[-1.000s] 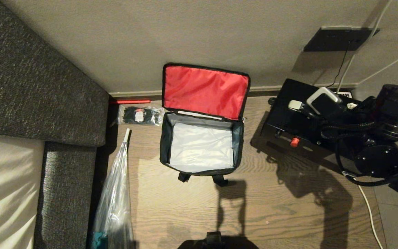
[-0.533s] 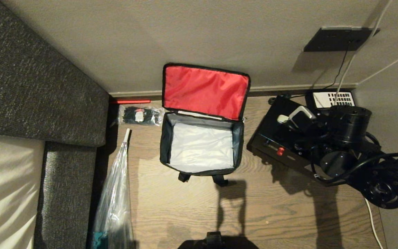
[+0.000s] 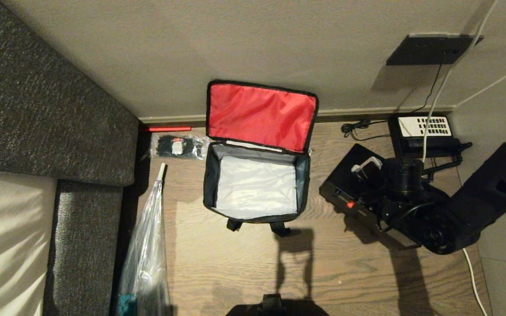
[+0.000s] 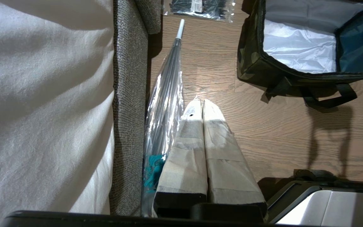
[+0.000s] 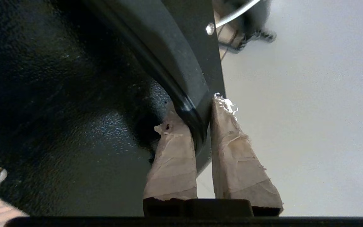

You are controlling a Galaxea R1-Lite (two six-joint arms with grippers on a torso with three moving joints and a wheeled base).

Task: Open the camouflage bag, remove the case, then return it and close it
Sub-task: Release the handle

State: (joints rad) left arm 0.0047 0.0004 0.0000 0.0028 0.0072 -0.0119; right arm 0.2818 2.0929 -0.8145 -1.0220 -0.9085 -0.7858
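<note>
The case (image 3: 358, 197) hangs by its strap in the right claw (image 5: 200, 119).

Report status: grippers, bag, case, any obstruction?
Right gripper shut on the case's strap handle, case out, right of the bag. Left gripper shut, parked, holding nothing. Camouflage bag open, interior bare. Telephone just behind the case.

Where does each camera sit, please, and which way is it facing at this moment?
Head view: on the head, looking down at the open camouflage bag and the case; the right arm shows at right.
Left wrist view: behind the left gripper, jaws shut, facing floor and umbrella.
Right wrist view: behind the right gripper, jaws shut on the case's strap handle.
Shared: head and left wrist views both show the camouflage bag and cable-tie packet.
</note>
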